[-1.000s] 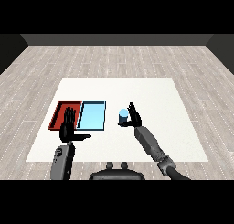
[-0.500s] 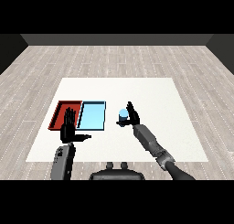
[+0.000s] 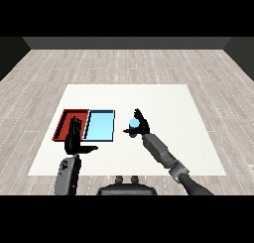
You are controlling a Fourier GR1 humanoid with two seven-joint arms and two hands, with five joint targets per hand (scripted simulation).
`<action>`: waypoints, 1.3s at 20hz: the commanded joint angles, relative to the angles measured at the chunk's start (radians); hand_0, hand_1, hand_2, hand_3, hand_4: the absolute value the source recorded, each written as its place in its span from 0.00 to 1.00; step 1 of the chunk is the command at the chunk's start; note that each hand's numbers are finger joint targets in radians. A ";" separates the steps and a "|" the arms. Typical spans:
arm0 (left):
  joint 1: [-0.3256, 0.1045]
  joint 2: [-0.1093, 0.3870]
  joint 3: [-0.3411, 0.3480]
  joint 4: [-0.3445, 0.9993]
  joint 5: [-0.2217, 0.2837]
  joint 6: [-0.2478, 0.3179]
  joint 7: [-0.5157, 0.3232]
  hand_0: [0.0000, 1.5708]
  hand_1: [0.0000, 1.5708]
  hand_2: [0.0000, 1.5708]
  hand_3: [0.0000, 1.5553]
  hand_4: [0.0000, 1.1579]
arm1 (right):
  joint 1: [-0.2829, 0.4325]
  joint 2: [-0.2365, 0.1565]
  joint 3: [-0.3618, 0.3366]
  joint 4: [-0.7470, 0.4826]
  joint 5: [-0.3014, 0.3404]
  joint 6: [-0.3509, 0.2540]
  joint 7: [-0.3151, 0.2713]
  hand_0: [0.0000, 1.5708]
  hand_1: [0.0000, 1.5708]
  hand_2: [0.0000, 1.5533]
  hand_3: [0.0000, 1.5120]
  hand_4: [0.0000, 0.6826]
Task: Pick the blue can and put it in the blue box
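The blue can (image 3: 133, 123) stands upright on the white table, just right of the light blue tray (image 3: 100, 126). My right hand (image 3: 142, 125) is against the can's right side, its fingers raised behind the can and its thumb reaching left below it; they are not curled round it. My left hand (image 3: 74, 139) is held flat with straight fingers over the front edge of the red tray (image 3: 74, 116), thumb pointing right. Nothing lies in either tray.
The two trays lie side by side at the table's left middle, red on the left. The white table (image 3: 168, 108) stretches to the right and behind the can, on a wooden floor.
My right hand has shifted a little left and closed in on the blue can. The can and my left hand have stayed where they were.
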 commanded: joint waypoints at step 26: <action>-0.067 -0.049 -0.170 0.081 -0.066 0.081 0.067 0.00 0.00 0.00 0.00 0.00 | -0.114 -0.017 -0.045 -0.178 0.208 -0.163 0.081 0.94 0.94 0.93 0.93 0.95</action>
